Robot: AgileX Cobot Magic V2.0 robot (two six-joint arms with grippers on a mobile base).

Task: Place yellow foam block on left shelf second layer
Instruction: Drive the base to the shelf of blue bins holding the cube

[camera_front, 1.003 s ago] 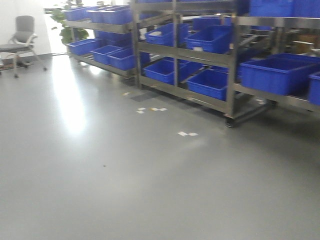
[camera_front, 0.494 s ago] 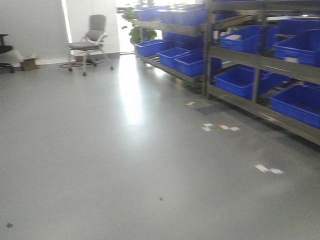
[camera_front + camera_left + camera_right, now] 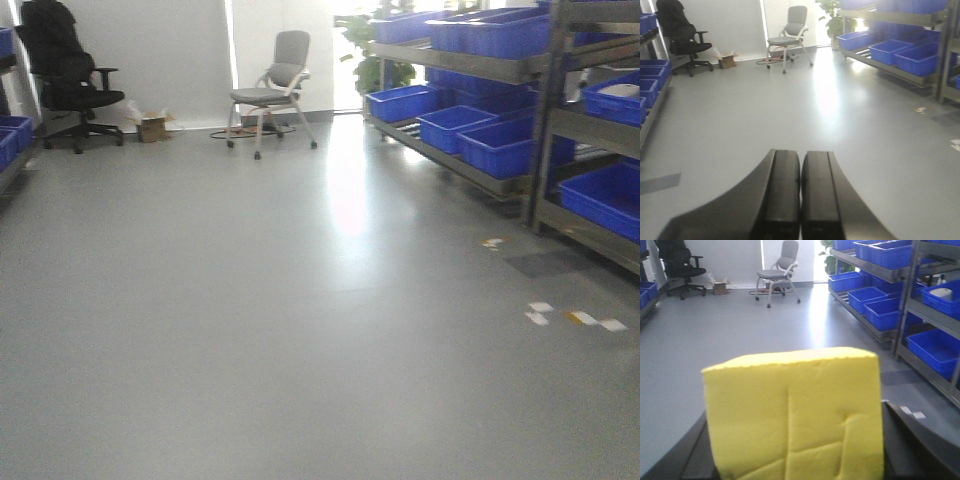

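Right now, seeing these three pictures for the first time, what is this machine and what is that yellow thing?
It is a wheeled robot with two arms, each ending in a gripper. One picture looks forward from its body: grey floor, a grey chair, a black chair, metal shelves with blue bins on the right. The other two come from wrist cameras. The left gripper is shut, holding nothing. The right gripper is shut on the yellow foam block, which fills much of its view.
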